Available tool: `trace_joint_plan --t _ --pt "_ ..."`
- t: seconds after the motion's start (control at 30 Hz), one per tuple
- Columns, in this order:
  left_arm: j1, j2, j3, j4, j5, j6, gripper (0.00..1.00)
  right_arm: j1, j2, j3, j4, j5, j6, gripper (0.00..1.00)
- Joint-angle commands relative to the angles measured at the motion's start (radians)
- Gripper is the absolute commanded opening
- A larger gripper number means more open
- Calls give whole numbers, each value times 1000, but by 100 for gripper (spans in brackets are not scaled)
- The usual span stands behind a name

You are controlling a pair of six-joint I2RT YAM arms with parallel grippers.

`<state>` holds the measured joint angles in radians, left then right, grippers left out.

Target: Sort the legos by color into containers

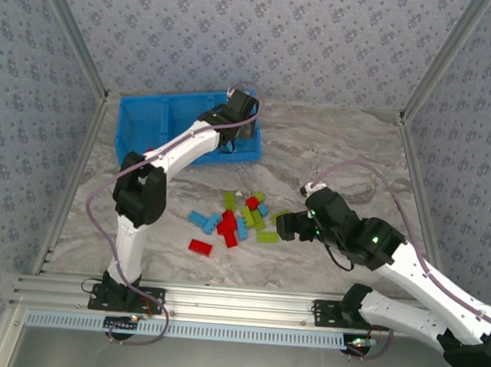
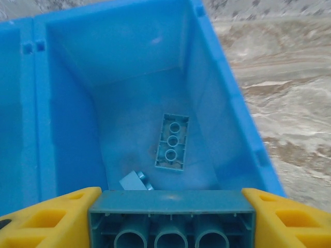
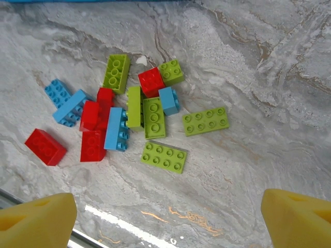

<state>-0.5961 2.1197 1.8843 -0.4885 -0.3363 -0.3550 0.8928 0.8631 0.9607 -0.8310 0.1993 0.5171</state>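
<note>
In the left wrist view, the yellow foam fingers (image 2: pixel 46 219) of the left gripper (image 2: pixel 170 195) are clamped on the two ends of a light blue studded plastic brick (image 2: pixel 170 225). The brick sits at the bottom edge of the frame with its hollow, tubed underside toward the camera. Past it is the end compartment of the bright blue rectangular plastic bin (image 2: pixel 230 108). On the compartment floor, a second light blue brick (image 2: pixel 171 142) lies underside up at mid-frame. A smaller light blue piece (image 2: pixel 135 181) is tilted just below and to its left. In the top view this gripper hangs over the right-hand end of the bin, in the upper middle of the frame.

The right gripper (image 3: pixel 165 217) has its yellow fingers (image 3: pixel 36 219) spread wide into the two bottom corners of its wrist view, with nothing between them. It hangs over the grey-white marbled table (image 3: pixel 269 67).

Loose bricks are scattered on the table from upper left to centre of the right wrist view. Among them are lime green plates (image 3: pixel 205 120), red blocks (image 3: pixel 45 146) and light blue ones (image 3: pixel 116 129). Some of them touch or overlap.

In the top view the pile (image 1: pixel 234 221) lies mid-frame, just left of the right gripper and well below the bin.
</note>
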Motion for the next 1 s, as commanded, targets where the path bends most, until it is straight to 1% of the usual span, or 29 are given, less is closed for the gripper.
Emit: trace_joint_plan --t 0.0,0.13,0.2,0.27,0.3,0.37,0.4,0.5,0.57,0.6,0.63,0.67,0.73,0.77,0.83,0.9,0.97 --pt "-25 -31 21 -53 32 20 41 9 -41 -19 -24 33 42 95" --pt "-52 -129 -46 -56 33 -19 42 9 -47 -43 -7 32 49 96" --pt "-65 -178 -61 -118 23 -57 42 8 -40 -41 -4 29 46 96" --pt "-82 -233 -95 -183 29 -127 42 7 -33 -37 0 31 41 96" --pt "-91 -269 -142 -221 39 -167 42 8 -32 -36 1 33 40 97" --pt "-112 -339 -279 -201 65 -242 43 8 -30 -38 11 35 40 97" --pt "-118 -373 -357 -175 95 -284 43 8 -29 -44 21 35 40 97" --pt "-121 -454 -551 -63 230 -403 43 5 -18 -79 84 27 31 99" --pt "-129 -520 -656 53 322 -474 43 -8 2 -123 196 1 54 100" --pt "-133 -546 -684 91 341 -508 43 -20 11 -148 276 -35 79 100" --pt "-134 -571 -706 132 356 -536 43 -36 16 -198 392 -100 103 100" --pt "-133 -593 -718 161 366 -560 43 -46 20 -262 551 -164 153 100" --pt "-134 -624 -714 186 373 -604 43 -52 39 -367 799 -237 191 100" --pt "-133 -635 -712 200 383 -627 44 -54 61 -404 888 -253 207 100" --pt "-132 -655 -707 224 401 -674 44 -55 110 -420 997 -273 212 100" --pt "-129 -667 -708 241 425 -734 44 -51 155 -414 1068 -291 197 100" --pt "-127 -675 -712 260 453 -800 44 -48 197 -407 1122 -282 187 100"
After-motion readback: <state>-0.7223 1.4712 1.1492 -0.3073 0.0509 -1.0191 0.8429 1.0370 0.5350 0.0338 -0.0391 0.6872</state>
